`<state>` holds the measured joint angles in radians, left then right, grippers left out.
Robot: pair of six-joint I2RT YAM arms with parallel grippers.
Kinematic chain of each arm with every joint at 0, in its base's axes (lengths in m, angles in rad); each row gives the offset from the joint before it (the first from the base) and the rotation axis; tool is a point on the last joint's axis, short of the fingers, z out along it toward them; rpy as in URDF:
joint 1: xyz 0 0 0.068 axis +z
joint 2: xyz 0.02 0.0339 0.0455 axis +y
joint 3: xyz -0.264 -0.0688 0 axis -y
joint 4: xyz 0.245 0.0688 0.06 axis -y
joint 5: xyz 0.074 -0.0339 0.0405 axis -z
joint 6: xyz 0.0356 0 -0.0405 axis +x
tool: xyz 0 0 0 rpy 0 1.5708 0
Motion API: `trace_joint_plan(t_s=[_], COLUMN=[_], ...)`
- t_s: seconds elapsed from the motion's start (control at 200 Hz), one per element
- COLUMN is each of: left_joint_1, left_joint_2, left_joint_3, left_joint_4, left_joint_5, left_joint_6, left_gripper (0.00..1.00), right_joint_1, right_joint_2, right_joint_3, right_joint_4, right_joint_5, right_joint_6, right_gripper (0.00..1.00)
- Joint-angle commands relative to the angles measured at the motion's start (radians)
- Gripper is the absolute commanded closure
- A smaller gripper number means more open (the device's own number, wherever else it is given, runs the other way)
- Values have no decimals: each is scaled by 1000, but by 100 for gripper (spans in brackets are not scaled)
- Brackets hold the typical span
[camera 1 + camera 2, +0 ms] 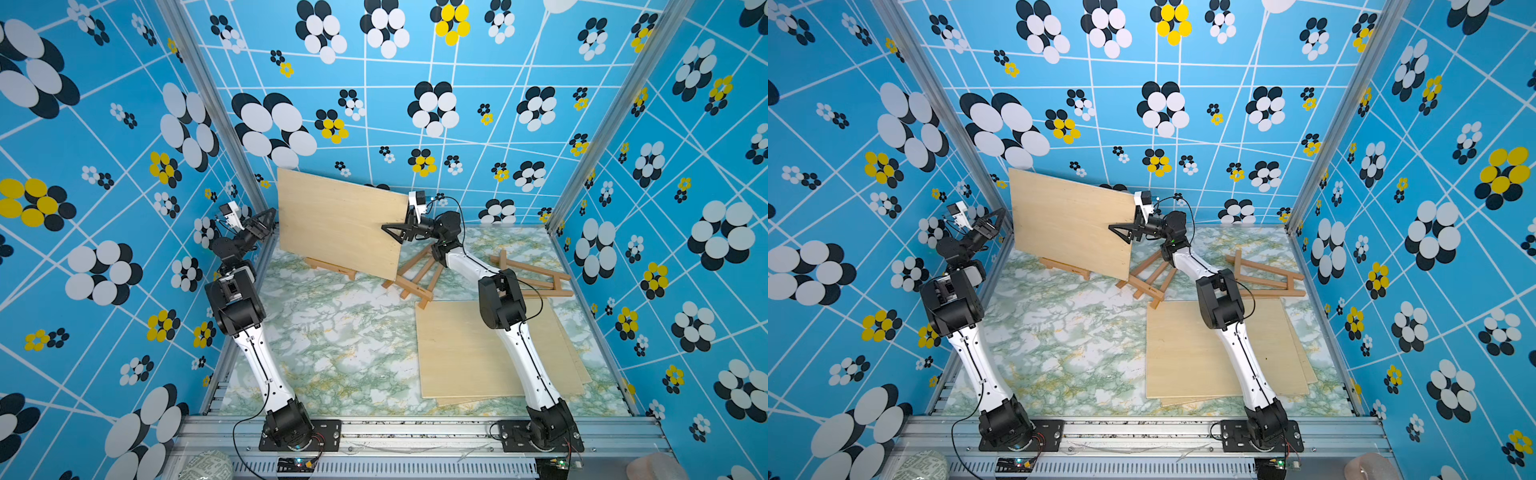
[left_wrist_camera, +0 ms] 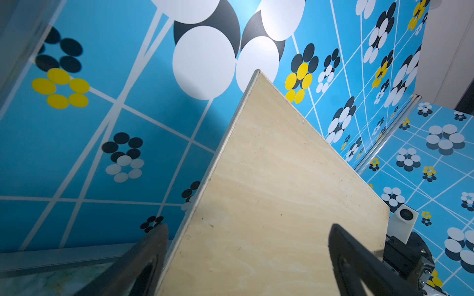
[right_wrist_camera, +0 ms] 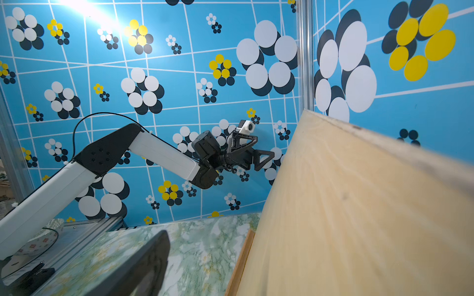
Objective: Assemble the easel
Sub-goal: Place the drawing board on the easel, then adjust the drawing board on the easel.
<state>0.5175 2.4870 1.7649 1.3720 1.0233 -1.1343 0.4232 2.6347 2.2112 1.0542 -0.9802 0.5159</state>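
Observation:
A pale plywood board point(image 1: 340, 224) stands tilted on the ledge of a small wooden easel point(image 1: 330, 266) at the back of the table, seen in both top views. My left gripper point(image 1: 269, 224) is open at the board's left edge, and that edge point(image 2: 282, 192) lies between the wide jaws. My right gripper point(image 1: 394, 232) is open at the right edge. One of its fingers point(image 3: 154, 256) stands well clear in front of the board point(image 3: 359, 217); the other is hidden behind it.
A second easel point(image 1: 415, 278) lies flat just right of the board, beside my right forearm. A third easel point(image 1: 530, 270) lies flat at the back right. A stack of plywood boards point(image 1: 457, 353) lies on the marble table point(image 1: 332, 340) under my right arm.

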Motion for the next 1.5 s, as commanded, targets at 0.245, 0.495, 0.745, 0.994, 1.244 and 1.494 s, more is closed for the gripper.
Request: trace_joint_plan(t_s=[0.245, 0.495, 0.745, 0.994, 1.244, 1.494], left_joint_1=[1, -5, -41, -112, -119, -22], left_joint_2=[-158, -323, -498, -787, -1013, -930], left_joint_3=[-128, -310, -495, -717, -730, -619], left_joint_4=[23, -12, -154, -606, -1262, -1339], left_joint_5=[-50, -106, -127, -251, -379, -200], left_joint_6=[62, 93, 171, 390, 583, 426], left_gripper=[1, 1, 1, 1, 1, 1], right_joint_1=[-28, -77, -84, -5, 103, 120], right_joint_2=[-259, -575, -856, -902, -837, -841], right_joint_3=[-285, -688, -810, -700, -641, -667], right_joint_4=[160, -2, -859, -1421, -1496, -1427], right_joint_5=[109, 344, 687, 960, 961, 914], right_joint_6=[76, 115, -18, -53, 57, 81], right_gripper=[0, 0, 0, 0, 0, 0])
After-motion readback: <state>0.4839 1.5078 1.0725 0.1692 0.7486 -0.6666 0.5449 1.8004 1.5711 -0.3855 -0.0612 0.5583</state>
